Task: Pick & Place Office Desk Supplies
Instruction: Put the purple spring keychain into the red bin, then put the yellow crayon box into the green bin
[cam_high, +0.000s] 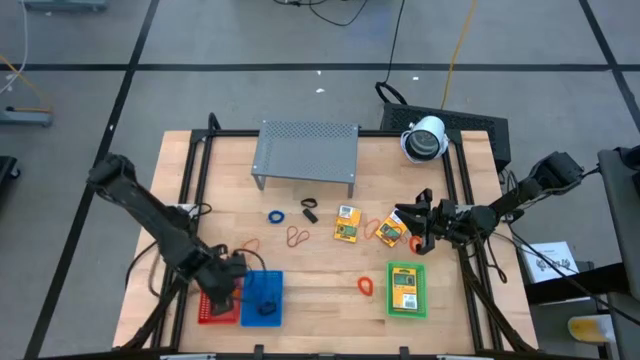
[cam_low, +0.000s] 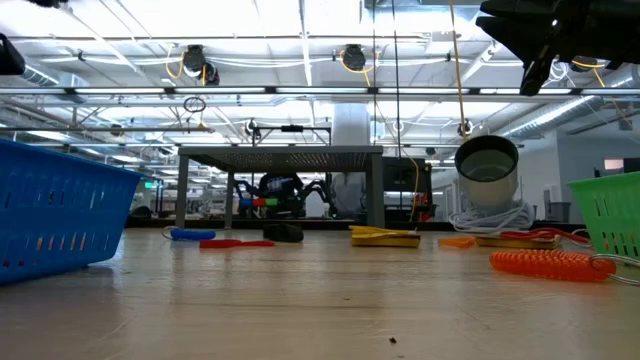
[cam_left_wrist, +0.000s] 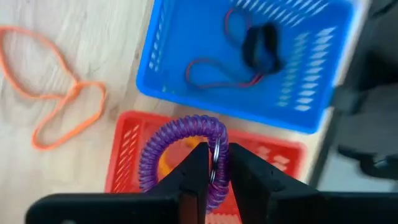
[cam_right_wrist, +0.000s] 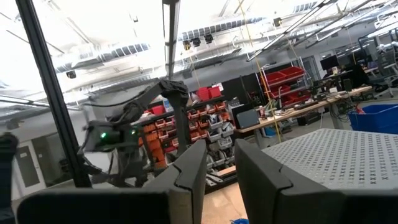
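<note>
My left gripper (cam_high: 228, 283) hangs above the red basket (cam_high: 208, 310) at the table's near left, pointing steeply down, shut on a purple coil band (cam_left_wrist: 177, 152). Beside it, the blue basket (cam_left_wrist: 249, 56) holds a red rubber band (cam_left_wrist: 214, 71) and a black clip (cam_left_wrist: 261, 45). My right gripper (cam_high: 413, 226) waits open and empty at mid-right, raised over the table. Two yellow-orange packets (cam_high: 347, 225) (cam_high: 390, 232), orange rubber bands (cam_high: 298, 236), a blue ring (cam_high: 275, 215) and a black clip (cam_high: 308, 210) lie flat on the wood. My left gripper has the coil band's metal ring (cam_left_wrist: 216, 160) between its two fingertips (cam_left_wrist: 196, 171), which stand slightly apart. The fingers come from above, pointing down. The purple coil loops out to one side of the fingers, lifted clear over the red basket.
A green basket (cam_high: 405, 290) with a packet in it stands near right, an orange coil (cam_high: 366, 285) beside it. The grey perforated shelf (cam_high: 305, 150) stands at the far middle, a white round device (cam_high: 425, 140) at far right. An orange rubber band (cam_left_wrist: 56, 99) lies just behind the blue basket.
</note>
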